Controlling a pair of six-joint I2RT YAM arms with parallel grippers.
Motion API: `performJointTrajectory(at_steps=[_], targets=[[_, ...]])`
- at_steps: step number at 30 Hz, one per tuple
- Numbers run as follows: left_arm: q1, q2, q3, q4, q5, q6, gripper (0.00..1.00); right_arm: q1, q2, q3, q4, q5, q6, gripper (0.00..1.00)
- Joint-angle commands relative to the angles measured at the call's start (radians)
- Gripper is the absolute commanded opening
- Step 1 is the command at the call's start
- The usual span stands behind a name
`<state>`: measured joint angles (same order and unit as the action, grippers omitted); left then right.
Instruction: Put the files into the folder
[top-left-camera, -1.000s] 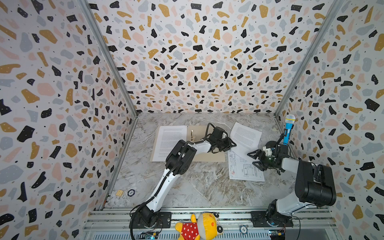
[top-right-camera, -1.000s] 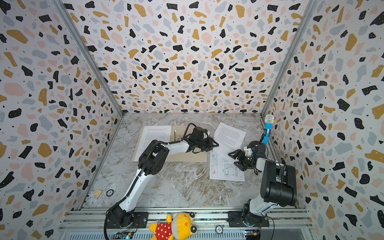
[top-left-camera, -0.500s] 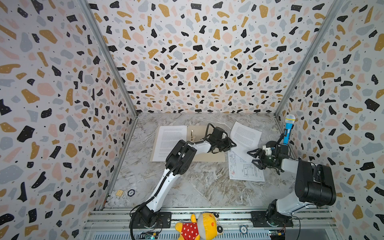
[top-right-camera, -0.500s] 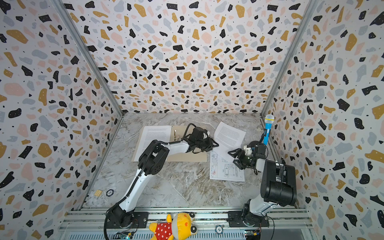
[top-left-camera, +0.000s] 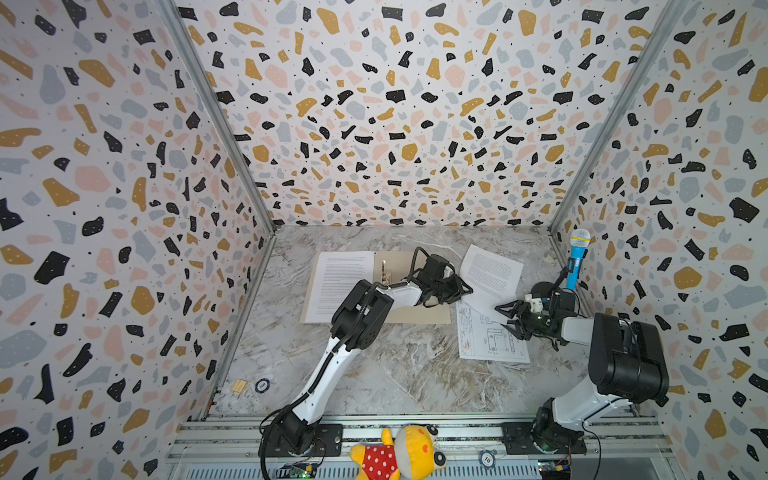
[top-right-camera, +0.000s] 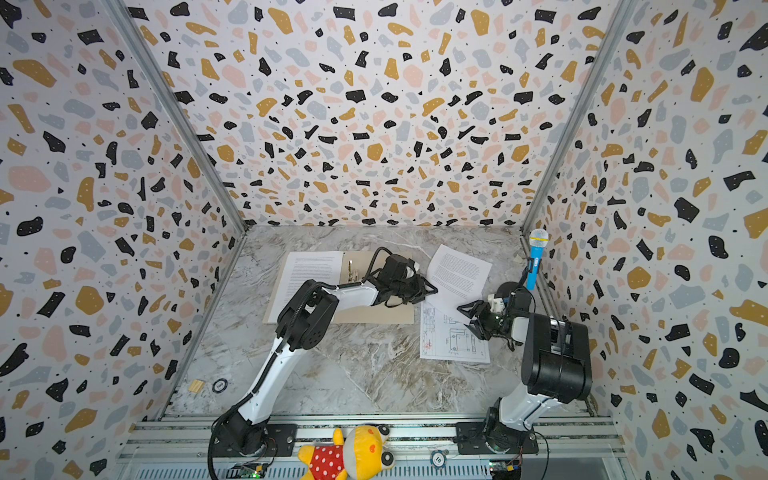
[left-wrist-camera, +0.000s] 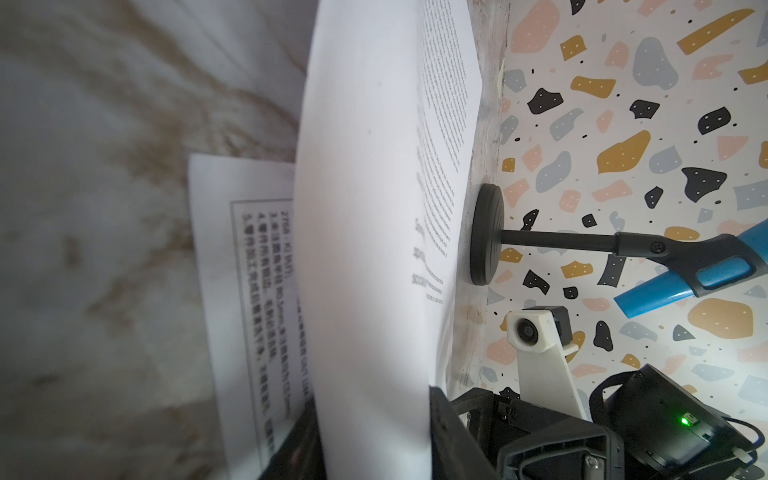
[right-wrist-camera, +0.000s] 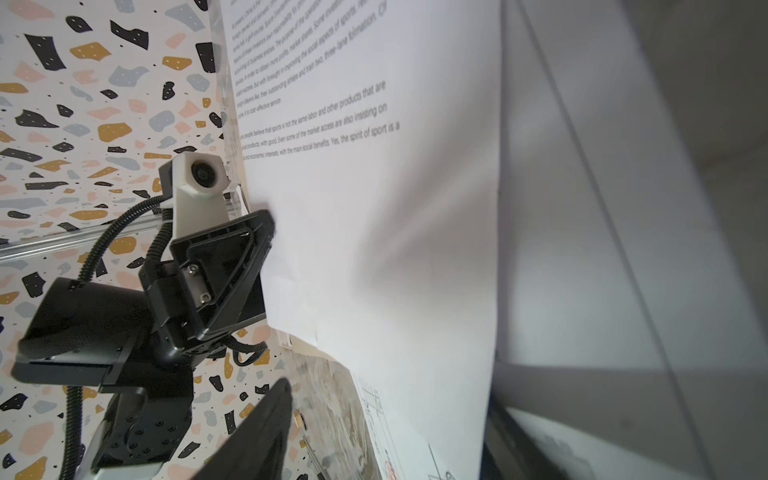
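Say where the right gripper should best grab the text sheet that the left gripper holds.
Probably its near corner, coming from the right. The left gripper pinches the text sheet at its left corner, bowing that end off the table, so the right gripper, jaws open, can straddle the raised edge.

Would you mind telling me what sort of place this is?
Probably a robot test booth: patterned panels wall in a marble-look tabletop, the left arm and right arm are bolted to a metal rail, and a plush toy lies there.
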<state>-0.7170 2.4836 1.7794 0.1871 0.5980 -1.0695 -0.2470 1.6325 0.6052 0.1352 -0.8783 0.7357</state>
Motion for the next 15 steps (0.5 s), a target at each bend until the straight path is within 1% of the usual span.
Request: performJointTrajectory(at_steps=[1,9,13,15], targets=[[0.004,-0.043,-0.018,0.026,0.019,-0.006,0.39,-0.008,0.021,0.026,0.007,0.059,-0.021,0.63],[0.007,-0.042,-0.023,0.028,0.019,-0.008,0.39,-0.011,0.027,0.038,0.068,0.049,-0.008,0.51],[0.008,-0.041,-0.023,0.034,0.023,-0.016,0.39,-0.011,0.015,0.045,0.069,0.043,-0.013,0.4],[0.007,-0.04,-0.023,0.039,0.023,-0.02,0.39,-0.011,0.012,0.051,0.063,0.042,-0.02,0.32]])
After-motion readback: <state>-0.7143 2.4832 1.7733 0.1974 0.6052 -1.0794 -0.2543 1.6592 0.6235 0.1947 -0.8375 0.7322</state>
